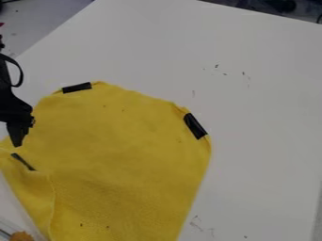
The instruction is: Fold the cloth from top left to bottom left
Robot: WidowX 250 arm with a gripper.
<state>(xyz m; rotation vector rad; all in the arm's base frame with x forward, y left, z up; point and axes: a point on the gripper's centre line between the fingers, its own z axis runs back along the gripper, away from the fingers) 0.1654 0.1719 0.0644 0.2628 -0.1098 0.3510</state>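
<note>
One yellow cloth [125, 155], three dark strips on it, one black arm [6, 94], one hand [17, 140]. Strips, near to far: a thin one [23, 161] by the cloth's left edge, a wide one [195, 126] at its right corner, another wide one [76, 88] at its upper left. Cloth lay on the white surface [264, 117], left of center, its near end cut off by the bottom of the view. A crease or layer edge ran down its near left part.

Hand hung at the left side, tip down, over the cloth's left edge, near the thin strip. Couldn't tell if it was open or closed, or if it touched cloth. Arm came in from the left edge.

Around: one orange-brown item [21, 236] in the near left corner, partly cut off. Small dark marks on the surface, near right and far. Dark objects [283, 5] beyond the far edge. In the way: arm and hand hid part of the cloth's left margin.
</note>
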